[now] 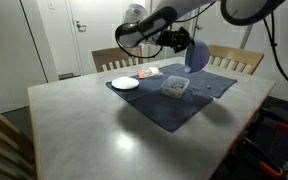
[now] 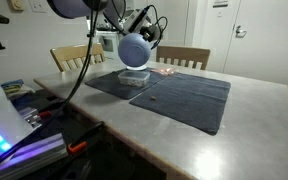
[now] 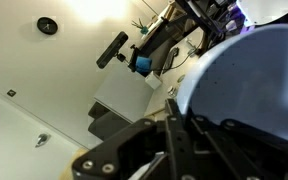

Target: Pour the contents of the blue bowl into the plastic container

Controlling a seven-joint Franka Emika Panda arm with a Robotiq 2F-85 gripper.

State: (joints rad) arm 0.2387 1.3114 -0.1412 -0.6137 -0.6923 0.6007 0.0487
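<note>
Over the dark mat [image 1: 179, 108], far-right part: your gripper [image 1: 186, 44] holds the bowl [image 1: 196, 57] clear of the table [image 1: 74, 125]. Fingers pinched narrow on the bowl's rim, gripping it at the upper edge. You have the bowl tipped steeply, nearly on edge.

Container [image 1: 175, 87] sits flat on the mat. In an exterior view it lies below the bowl, a little nearer and to the left, the two apart. In an exterior view the bowl [image 2: 135, 50] hangs straight above the container [image 2: 134, 76], rounded outside facing the camera. Something light lies inside the container, too small to tell what.

White plate [image 1: 125, 83] on the mat's left corner, left of the container and apart from it. Small pinkish item [image 1: 147, 72] just far of the plate, unclear what. Two wooden chairs [image 1: 234, 58] along the table's far side.

Wrist view: the bowl's pale blue inside [image 3: 254, 90] fills the right half, your dark fingers [image 3: 196, 140] closed against its lower edge.
</note>
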